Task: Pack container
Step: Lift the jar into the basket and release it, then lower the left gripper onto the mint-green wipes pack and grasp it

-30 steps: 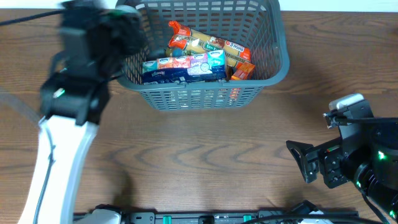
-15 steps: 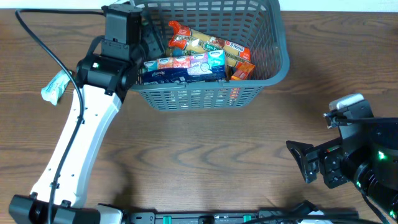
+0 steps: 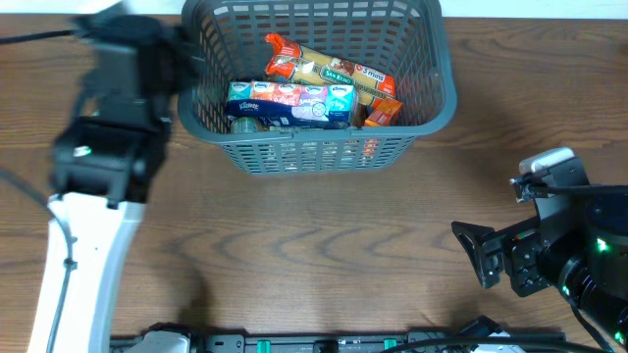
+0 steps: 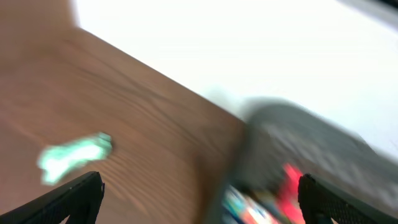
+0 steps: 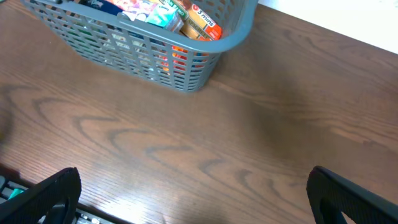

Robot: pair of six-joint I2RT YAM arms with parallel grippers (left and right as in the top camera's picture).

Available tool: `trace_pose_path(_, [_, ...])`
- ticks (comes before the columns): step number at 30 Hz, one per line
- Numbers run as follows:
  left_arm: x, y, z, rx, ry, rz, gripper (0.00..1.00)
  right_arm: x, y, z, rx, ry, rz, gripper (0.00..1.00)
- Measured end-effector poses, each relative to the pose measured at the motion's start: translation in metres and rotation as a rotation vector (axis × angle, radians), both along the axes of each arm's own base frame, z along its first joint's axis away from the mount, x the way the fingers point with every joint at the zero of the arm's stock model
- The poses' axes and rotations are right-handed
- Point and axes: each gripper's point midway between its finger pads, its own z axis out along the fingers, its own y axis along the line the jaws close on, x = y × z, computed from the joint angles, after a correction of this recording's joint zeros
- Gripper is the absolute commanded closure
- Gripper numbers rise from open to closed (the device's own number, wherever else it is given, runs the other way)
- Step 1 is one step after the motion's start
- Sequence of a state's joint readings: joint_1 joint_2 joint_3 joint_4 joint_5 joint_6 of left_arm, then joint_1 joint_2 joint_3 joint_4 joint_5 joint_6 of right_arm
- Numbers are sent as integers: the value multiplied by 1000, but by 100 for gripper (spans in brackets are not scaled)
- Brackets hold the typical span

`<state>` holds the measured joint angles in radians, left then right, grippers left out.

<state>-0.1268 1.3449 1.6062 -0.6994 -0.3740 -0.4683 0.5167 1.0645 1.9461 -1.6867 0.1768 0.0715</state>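
Observation:
The dark grey-blue slotted container (image 3: 432,103) stands at the table's far middle. It holds a blue tissue pack (image 3: 289,103), a red-and-tan packet (image 3: 324,67) and an orange packet (image 3: 385,110). My left gripper (image 3: 182,54) is motion-blurred just left of the container's rim. In the left wrist view it (image 4: 199,183) is open and empty, with the container (image 4: 280,134) to its right. My right gripper (image 3: 471,253) is open and empty over bare wood at the near right. In the right wrist view it (image 5: 193,177) is far from the container (image 5: 205,46).
A pale green and white packet (image 4: 74,155) lies on the wood left of the container, seen only in the left wrist view. My left arm hides it in the overhead view. The table's far edge runs just behind the container.
My left arm has swung left, away from the container's left side, and is blurred with motion. The tissue pack lies flatter in the container. The right arm has not moved.

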Motion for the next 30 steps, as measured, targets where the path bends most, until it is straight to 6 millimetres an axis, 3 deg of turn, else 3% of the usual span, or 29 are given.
trace_pose_path(3, [-4,55,-3,16,11,154,2,0,0,0,0,0,0,1])
trace_pose_path(6, [0,101,-25,15,72,265,1,0,0,0,0,0,0,1])
trace_pose_path(10, [14,154,-83,-33,208,347,1,0,0,0,0,0,0,1])
trace_pose_path(13, [28,183,-129,-57,301,357,1,0,0,0,0,0,0,1])
trace_pose_path(17, [44,201,-189,-74,421,320,1,0,0,0,0,0,0,1])
trace_pose_path(21, [57,200,-237,-59,531,215,1,0,0,0,0,0,0,1])
trace_pose_path(25, [63,193,-272,-24,627,79,1,0,0,0,0,0,0,1])
trace_pose_path(30, [64,192,-298,13,699,-15,2,0,0,0,0,0,0,1])
